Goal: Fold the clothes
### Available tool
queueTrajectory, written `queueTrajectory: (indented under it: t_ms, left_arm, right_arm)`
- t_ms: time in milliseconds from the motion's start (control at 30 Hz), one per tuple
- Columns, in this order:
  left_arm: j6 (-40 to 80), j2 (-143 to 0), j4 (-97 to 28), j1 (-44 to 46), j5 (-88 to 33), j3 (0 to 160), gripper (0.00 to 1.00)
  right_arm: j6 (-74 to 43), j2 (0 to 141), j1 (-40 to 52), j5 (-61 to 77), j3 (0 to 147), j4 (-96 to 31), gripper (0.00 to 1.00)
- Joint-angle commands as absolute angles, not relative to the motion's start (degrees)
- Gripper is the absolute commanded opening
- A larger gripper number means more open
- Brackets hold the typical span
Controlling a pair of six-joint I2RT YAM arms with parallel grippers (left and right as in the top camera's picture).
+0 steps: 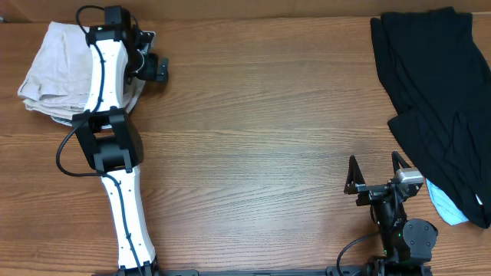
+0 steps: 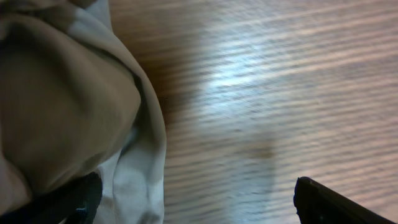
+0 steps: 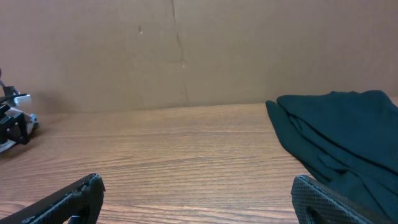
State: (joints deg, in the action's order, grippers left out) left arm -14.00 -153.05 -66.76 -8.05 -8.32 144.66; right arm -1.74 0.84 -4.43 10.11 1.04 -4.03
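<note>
The cream-beige shorts [image 1: 55, 70] lie folded in a bundle at the table's far left. My left gripper [image 1: 153, 69] is open at the bundle's right edge. In the left wrist view the beige cloth [image 2: 74, 106] fills the left side, one finger rests against it, and bare wood lies between the fingers [image 2: 196, 202]. The large black garment [image 1: 441, 100] lies spread at the far right, also in the right wrist view [image 3: 342, 143]. A bit of light-blue denim [image 1: 445, 205] peeks from under it. My right gripper [image 1: 376, 172] is open and empty, raised near the front edge [image 3: 196, 199].
Brown wooden table [image 1: 261, 130] between the two garment piles. A cardboard wall [image 3: 186, 50] stands behind the table's far edge. The left arm's white links [image 1: 115, 146] stretch from the front edge to the beige bundle.
</note>
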Motion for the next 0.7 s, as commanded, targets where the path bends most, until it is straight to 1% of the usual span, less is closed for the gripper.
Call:
queueTrajectory:
  t_ms: [0, 367, 667]
  left_arm:
    - [-16.2, -154.8, -65.3, -9.4, -6.6, 144.5, 1.00]
    - [-16.9, -154.8, -64.3, -12.1, -4.1, 144.5, 1.00]
    - [-16.9, -154.8, -68.3, -14.3, -4.2, 144.5, 1.00]
  right_arm:
    - [-2.1, 0.2, -4.6, 10.2, 0.4, -3.7, 1.00]
    - [-2.1, 0.2, -4.6, 10.2, 0.4, -3.7, 1.00]
    - [-2.1, 0.2, -4.6, 10.2, 0.4, -3.7, 1.00]
